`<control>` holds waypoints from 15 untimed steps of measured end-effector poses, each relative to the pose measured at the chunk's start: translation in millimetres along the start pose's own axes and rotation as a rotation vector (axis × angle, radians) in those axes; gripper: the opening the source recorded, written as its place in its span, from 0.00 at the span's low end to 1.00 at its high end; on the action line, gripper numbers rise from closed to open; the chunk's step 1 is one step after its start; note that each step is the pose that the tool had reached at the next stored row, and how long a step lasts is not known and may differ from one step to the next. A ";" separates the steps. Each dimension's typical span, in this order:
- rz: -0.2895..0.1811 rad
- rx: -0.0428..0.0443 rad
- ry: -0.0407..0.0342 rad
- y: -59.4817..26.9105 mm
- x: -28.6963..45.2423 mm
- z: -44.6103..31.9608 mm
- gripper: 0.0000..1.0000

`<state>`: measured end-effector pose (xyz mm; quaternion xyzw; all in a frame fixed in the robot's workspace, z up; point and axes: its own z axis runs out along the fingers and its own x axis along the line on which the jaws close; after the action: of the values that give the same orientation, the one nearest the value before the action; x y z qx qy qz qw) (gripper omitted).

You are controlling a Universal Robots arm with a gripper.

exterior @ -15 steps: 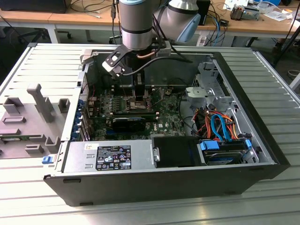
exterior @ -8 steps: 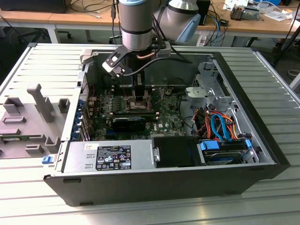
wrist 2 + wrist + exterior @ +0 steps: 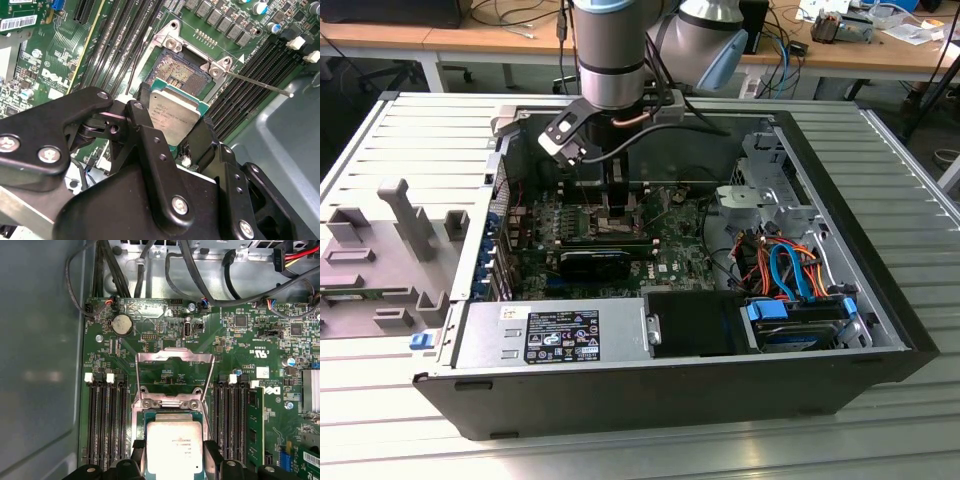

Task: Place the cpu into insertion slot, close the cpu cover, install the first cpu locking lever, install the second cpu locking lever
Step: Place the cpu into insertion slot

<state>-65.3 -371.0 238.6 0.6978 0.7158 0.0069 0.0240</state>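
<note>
Grooved metal desk (image 3: 410,130), cluttered benches behind. Left: grey holder blocks (image 3: 400,235). Centre: open computer case (image 3: 670,390), arm reaching in. Claw (image 3: 618,205) pinching the chip (image 3: 175,117) by two edges, silver face up, over the socket (image 3: 177,70); part of pin field exposed. Cover frame (image 3: 175,356) stands open, tilted up. Right: orange and blue cables (image 3: 790,270).

text log | cpu (image 3: 174,446): faint print, unreadable | power supply (image 3: 560,335): sticker, unreadable

Bright, even light from above; pale glare on the cpu (image 3: 174,447), dim shade along the case wall (image 3: 40,365).
</note>
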 end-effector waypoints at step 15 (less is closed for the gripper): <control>0.000 0.0001 -0.0002 -0.2 0.1 4.8 0.54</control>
<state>-65.3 -371.0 233.8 0.6978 0.7158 0.0068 0.0240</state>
